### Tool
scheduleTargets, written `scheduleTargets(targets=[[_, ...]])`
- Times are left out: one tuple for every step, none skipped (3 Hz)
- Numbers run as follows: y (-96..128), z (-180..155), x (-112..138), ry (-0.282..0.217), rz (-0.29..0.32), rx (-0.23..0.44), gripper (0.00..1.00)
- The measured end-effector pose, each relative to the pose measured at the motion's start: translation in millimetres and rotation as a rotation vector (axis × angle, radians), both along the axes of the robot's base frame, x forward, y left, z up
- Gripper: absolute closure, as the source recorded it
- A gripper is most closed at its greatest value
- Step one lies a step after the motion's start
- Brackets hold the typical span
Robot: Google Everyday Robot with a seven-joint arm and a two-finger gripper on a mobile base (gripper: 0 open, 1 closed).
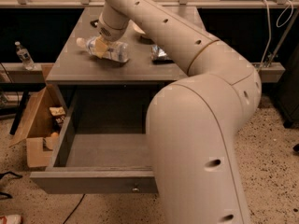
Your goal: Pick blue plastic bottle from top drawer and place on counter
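Note:
The blue plastic bottle (113, 52) lies on its side on the left part of the grey counter (131, 68), white cap pointing left. My gripper (100, 47) reaches down from the long cream arm, and its yellowish fingers are opening around the bottle's middle. The bottle looks to be resting on the counter top. The top drawer (93, 181) is pulled out below the counter. The part of its inside that shows is bare. Its small knob (135, 188) shows on the front. My arm's big elbow hides the drawer's right part.
A silvery-blue foil packet (159, 54) lies on the counter right of the bottle, and a pale bowl (139, 30) sits behind. An open cardboard box (35, 134) stands on the floor at the left. A small bottle (22, 55) stands on a left ledge.

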State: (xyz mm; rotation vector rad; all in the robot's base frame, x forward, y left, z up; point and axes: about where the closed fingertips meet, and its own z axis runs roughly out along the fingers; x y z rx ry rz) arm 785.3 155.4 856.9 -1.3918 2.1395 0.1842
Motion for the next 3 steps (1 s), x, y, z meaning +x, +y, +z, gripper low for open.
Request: scheduleTargets(targets=[[-12.3,8.3,-2.0,-0.012,-0.029,0.021,0.00],[-53.3,35.1,-18.6,-0.050,-0.082,0.072,0.00],[-88.2,53.3,-31.5,-0.074,-0.121,0.109,0.00]])
